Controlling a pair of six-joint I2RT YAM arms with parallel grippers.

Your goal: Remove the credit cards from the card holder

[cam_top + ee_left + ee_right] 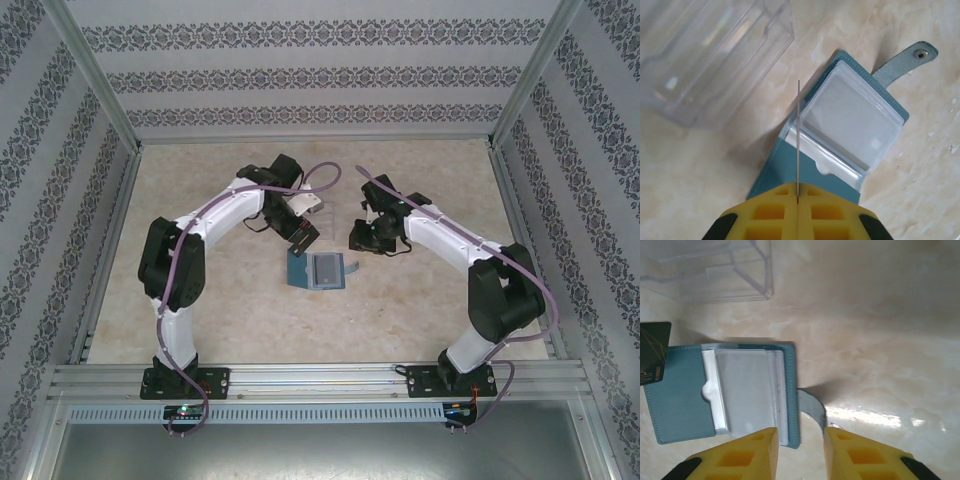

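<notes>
The teal card holder (314,270) lies open on the table, its clear sleeves (850,117) facing up and its strap tab (905,59) sticking out to one side. My left gripper (798,192) is shut on one credit card (798,135), seen edge-on as a thin line above the holder. That card looks dark from the side (652,360) and hangs just above the holder's left flap (303,238). My right gripper (800,440) is open, hovering by the holder's strap edge (811,406), with nothing between its fingers. I cannot tell whether other cards are in the sleeves.
A clear plastic tray (306,204) stands just behind the card holder, close to the left gripper (710,50). Patterned walls and metal rails enclose the beige marbled table (430,310). Bare table lies to the right of the holder and in front of it.
</notes>
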